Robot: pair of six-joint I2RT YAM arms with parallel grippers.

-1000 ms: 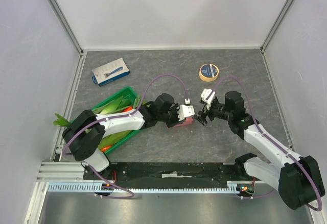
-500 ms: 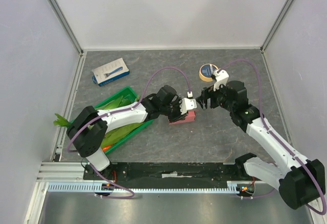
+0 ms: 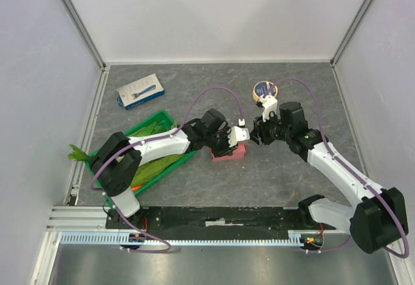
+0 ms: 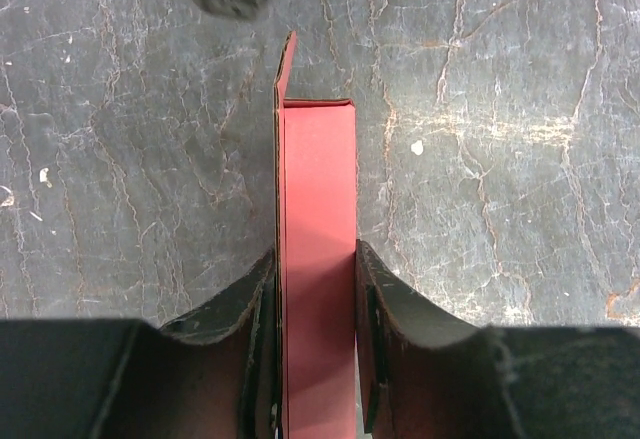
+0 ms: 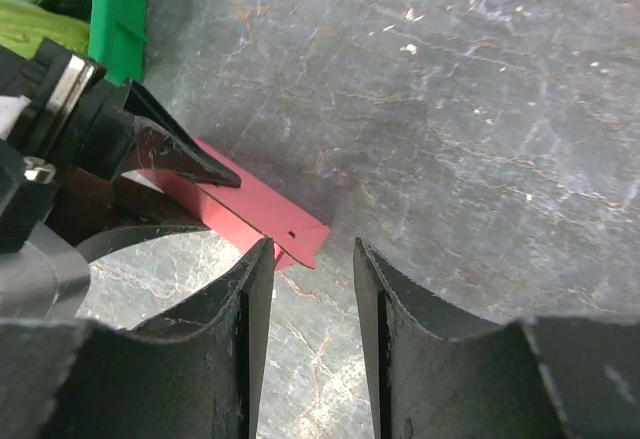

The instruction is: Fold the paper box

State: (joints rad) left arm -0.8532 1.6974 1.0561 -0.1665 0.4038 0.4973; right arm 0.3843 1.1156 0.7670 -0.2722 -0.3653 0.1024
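The paper box [image 3: 233, 154] is a pink-salmon long narrow box lying on the grey table near the middle. My left gripper [image 3: 231, 143] is shut on it; in the left wrist view the box [image 4: 318, 189] runs straight out between the two fingers, with a side flap [image 4: 286, 64] standing up at its far end. My right gripper [image 3: 255, 136] hovers just right of the box's end. In the right wrist view its fingers stand apart with nothing between them, and the box's pointed end flap [image 5: 305, 239] lies just beyond the left fingertip [image 5: 262, 259].
A green crate [image 3: 148, 119] of vegetables sits at the left, under the left arm. A blue-and-white flat package [image 3: 140, 91] lies at the back left. A round tin [image 3: 264, 91] lies at the back, behind the right gripper. Grey walls enclose the table.
The right gripper stayed near the box's end, and its jaws narrowed. The left gripper kept its hold on the box, barely moving.
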